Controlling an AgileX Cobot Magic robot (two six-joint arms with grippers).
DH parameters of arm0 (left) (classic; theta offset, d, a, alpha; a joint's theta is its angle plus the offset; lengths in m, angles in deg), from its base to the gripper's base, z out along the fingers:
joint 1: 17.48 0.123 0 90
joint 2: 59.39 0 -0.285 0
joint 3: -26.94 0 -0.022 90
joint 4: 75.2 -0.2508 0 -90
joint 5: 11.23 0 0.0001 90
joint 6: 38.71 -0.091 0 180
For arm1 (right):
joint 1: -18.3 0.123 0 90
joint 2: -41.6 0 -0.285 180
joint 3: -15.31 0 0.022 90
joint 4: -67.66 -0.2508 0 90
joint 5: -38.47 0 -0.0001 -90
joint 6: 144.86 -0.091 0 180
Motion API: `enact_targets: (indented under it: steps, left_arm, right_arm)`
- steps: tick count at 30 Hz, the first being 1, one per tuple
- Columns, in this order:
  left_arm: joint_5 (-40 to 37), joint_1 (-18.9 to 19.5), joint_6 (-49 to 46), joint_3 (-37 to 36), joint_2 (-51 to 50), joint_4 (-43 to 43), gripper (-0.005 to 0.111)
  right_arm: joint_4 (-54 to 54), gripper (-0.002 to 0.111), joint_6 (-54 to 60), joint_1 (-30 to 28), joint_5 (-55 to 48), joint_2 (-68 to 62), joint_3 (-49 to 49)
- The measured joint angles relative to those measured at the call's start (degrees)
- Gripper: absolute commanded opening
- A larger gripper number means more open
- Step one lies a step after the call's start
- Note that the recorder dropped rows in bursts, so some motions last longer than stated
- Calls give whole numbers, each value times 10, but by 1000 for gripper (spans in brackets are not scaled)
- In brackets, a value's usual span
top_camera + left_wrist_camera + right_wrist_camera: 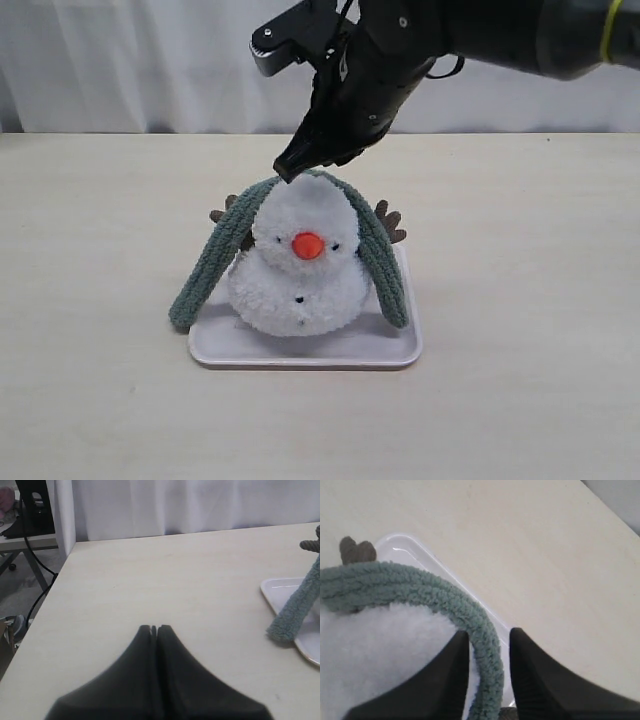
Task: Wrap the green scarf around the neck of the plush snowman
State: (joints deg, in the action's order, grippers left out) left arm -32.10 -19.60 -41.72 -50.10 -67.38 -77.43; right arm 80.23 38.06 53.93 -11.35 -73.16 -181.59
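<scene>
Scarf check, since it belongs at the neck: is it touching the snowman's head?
Touching. The exterior view shows the scarf draped over the top of the snowman's head, lying on the white fluff, an end hanging down each side.

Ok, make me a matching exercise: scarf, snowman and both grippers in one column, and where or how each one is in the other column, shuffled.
Column one
1. green scarf
2. plush snowman
3. left gripper
4. right gripper

Column two
a. jaws shut, above the table
b. sits on the white tray
c. draped over the head, ends hanging down both sides
d. jaws apart, above the snowman and scarf

Pairs: 1-c, 2-b, 3-a, 4-d
</scene>
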Motion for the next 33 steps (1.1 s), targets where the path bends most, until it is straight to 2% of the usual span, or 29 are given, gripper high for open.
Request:
enact_targets:
  steps: [2, 5, 8, 9, 11, 15, 18, 20, 22, 26, 33]
  left_arm:
    - [0, 0, 0, 0, 0, 0, 0]
    - [0, 0, 0, 0, 0, 0, 0]
    - [0, 0, 0, 0, 0, 0, 0]
    - [0, 0, 0, 0, 0, 0, 0]
    - [0, 0, 0, 0, 0, 0, 0]
    - [0, 0, 0, 0, 0, 0, 0]
    - [0, 0, 0, 0, 0, 0, 0]
    - [0, 0, 0, 0, 0, 0, 0]
    - [0, 0, 0, 0, 0, 0, 0]
    - [0, 0, 0, 0, 0, 0, 0]
    - [0, 0, 0, 0, 0, 0, 0]
  right_arm:
    - [-18, 45, 13, 0, -1, 14, 0]
    - [-75, 45, 53, 0, -7, 35, -1]
    - [-177, 45, 146, 8, -7, 47, -3]
    - [-181, 45, 167, 18, -7, 47, -3]
    - [-156, 45, 219, 71, -6, 47, -3]
    - [27, 54, 244, 199, 15, 33, -3]
    - [156, 54, 163, 232, 16, -2, -3]
    - [224, 44, 31, 225, 14, -28, -6]
    - [251, 39, -66, 208, 7, -45, -16]
    - [247, 30, -177, 174, 14, -55, -36]
    - [166, 13, -214, 127, 44, -56, -55]
